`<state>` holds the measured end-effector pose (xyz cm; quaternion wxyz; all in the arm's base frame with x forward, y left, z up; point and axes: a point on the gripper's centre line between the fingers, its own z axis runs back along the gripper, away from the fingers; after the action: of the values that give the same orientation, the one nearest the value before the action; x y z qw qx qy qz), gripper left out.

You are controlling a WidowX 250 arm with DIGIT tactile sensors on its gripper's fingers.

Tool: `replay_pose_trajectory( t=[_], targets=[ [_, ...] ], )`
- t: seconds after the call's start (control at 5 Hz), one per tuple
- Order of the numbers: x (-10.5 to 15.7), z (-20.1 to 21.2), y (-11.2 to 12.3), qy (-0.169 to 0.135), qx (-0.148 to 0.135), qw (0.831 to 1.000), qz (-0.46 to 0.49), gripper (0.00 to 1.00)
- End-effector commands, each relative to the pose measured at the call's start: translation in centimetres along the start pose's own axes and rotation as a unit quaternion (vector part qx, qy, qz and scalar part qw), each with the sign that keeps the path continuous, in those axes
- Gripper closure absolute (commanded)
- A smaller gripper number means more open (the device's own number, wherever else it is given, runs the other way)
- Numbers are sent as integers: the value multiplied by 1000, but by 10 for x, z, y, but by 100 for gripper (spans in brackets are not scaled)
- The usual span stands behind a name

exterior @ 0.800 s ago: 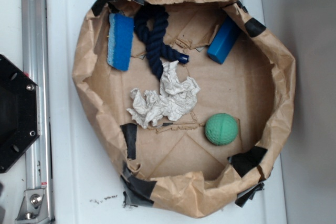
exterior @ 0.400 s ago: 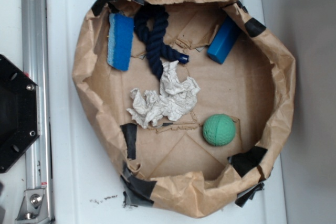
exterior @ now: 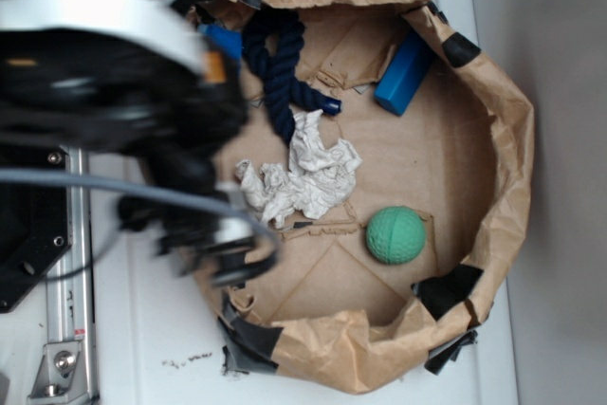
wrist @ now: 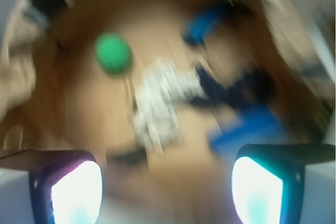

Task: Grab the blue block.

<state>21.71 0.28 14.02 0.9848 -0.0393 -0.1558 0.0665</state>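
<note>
The blue block (exterior: 405,73) is seen leaning against the far right wall of the brown paper tray (exterior: 507,154), well apart from the blurred arm (exterior: 114,73) that covers the tray's left side. The jaws (wrist: 167,190) are shown spread wide in the wrist view, nothing gripped between the two fingers (wrist: 73,190). A dark navy rope (exterior: 277,68) is laid beside a crumpled white paper wad (exterior: 299,177), and a green ball (exterior: 395,234) sits lower right. A blue sponge (exterior: 226,40) is mostly hidden behind the arm. The tray is set on a white table (exterior: 152,329)
</note>
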Motion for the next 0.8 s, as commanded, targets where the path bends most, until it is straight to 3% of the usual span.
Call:
replay_pose_trajectory(
  t=[0.0, 0.4, 0.6],
  targets=[
    [47, -55, 23, -14, 55, 992, 117, 0],
    [71, -104, 53, 9, 97, 981, 166, 0],
    [83, -107, 66, 14, 96, 979, 181, 0]
  ],
)
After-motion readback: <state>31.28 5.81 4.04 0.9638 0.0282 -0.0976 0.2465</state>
